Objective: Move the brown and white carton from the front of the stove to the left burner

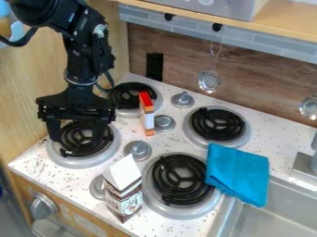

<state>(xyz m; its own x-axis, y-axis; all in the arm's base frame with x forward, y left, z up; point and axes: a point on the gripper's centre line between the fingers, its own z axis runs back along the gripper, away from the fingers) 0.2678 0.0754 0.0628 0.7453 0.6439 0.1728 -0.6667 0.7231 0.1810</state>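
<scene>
Gripper (77,130): we find the fingers spread wide, holding nothing.
Nearest burner (82,149): directly beneath the gripper; we advise gentle lowering.
Red-topped box (147,115): beside a grey knob (164,123); we advise sideways clearance.

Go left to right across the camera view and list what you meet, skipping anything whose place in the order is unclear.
Black gripper → small red-and-white box → rear silver knob → folded blue cloth → hanging utensil at the right edge.
</scene>
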